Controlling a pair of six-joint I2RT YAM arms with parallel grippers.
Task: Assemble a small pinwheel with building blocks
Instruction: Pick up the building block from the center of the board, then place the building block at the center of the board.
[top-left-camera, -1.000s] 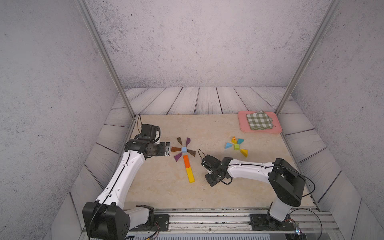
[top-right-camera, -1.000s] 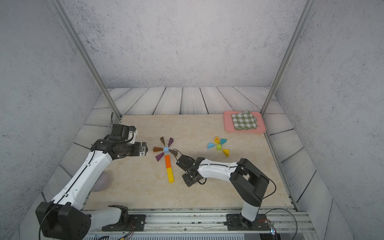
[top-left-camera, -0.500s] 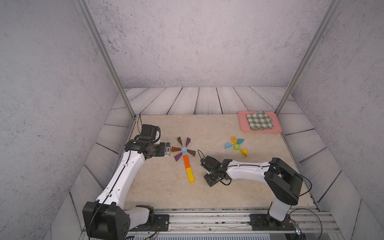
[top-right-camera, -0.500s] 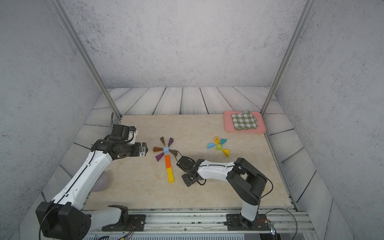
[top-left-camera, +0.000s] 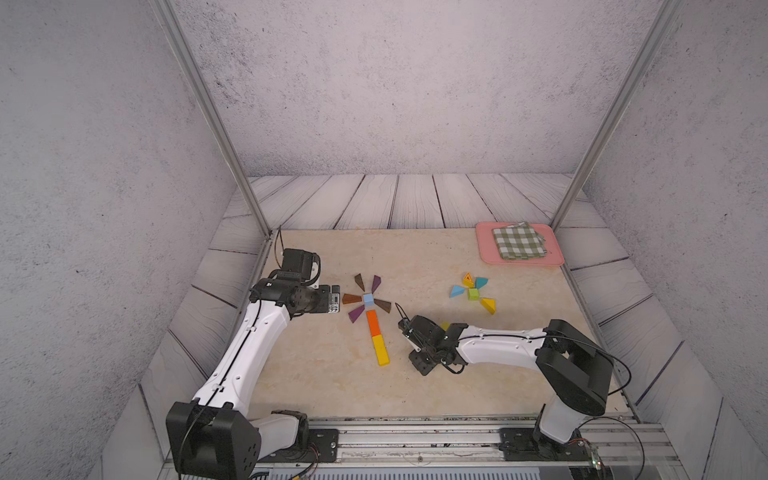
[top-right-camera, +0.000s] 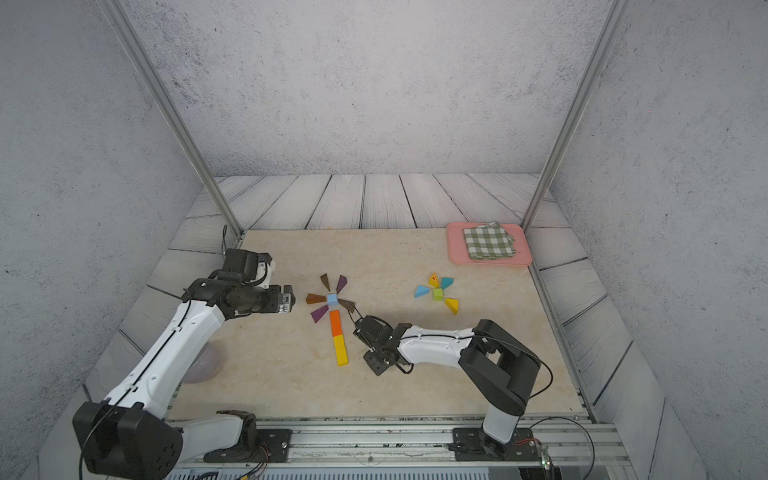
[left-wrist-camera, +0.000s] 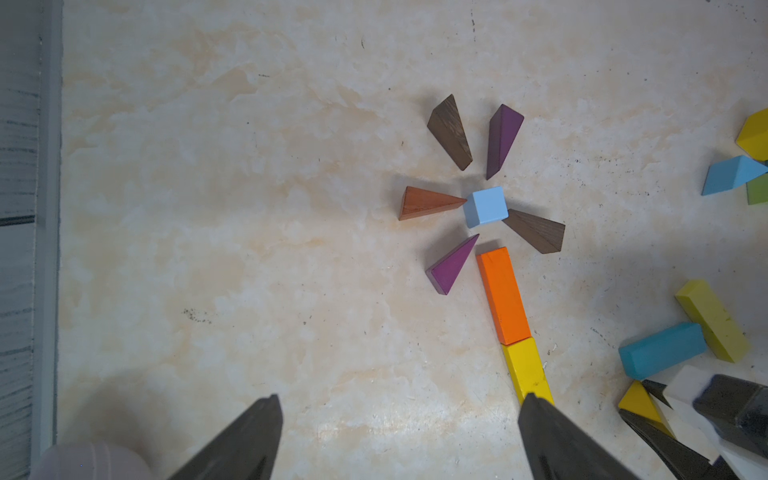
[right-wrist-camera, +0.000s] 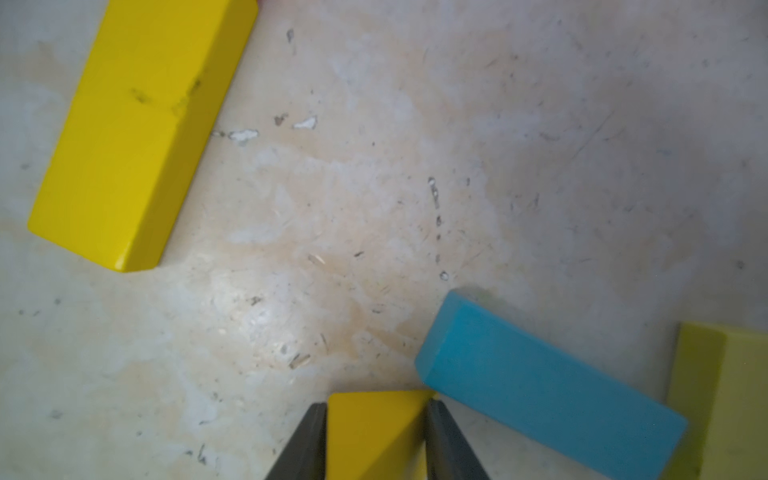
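the left gripper (left-wrist-camera: 401, 401) is open very wide and holds nothing. it hangs over the pale stone-look table (top-left-camera: 436, 257), just left of a little pinwheel. that pinwheel lies flat, a bit left of the middle. it has a small light-blue wooden cube (left-wrist-camera: 485, 206) with three brown wooden wedges (left-wrist-camera: 451, 133) and two purple wooden wedges (left-wrist-camera: 503, 137) pointing at it like spokes. on the near side of the cube an orange wooden bar (left-wrist-camera: 503, 295) touches end to end with a yellow wooden bar (left-wrist-camera: 527, 370), like a stick. the right gripper (right-wrist-camera: 375, 411) is low, just right of that stick. its two dark fingers (right-wrist-camera: 307, 440) are pinched on a small yellow wooden triangle (right-wrist-camera: 374, 436). i cannot tell if the triangle is off the table. just beside it lie a teal wooden bar (right-wrist-camera: 548, 403) and a dull yellow-green wooden bar (right-wrist-camera: 723, 395). farther right, a green wooden cube (top-left-camera: 473, 294) sits with blue wooden triangles (top-left-camera: 457, 291) and yellow wooden triangles (top-left-camera: 488, 305) around it. at the far right a green-checked cloth (top-left-camera: 519, 246) lies on a pink tray (top-left-camera: 484, 249).
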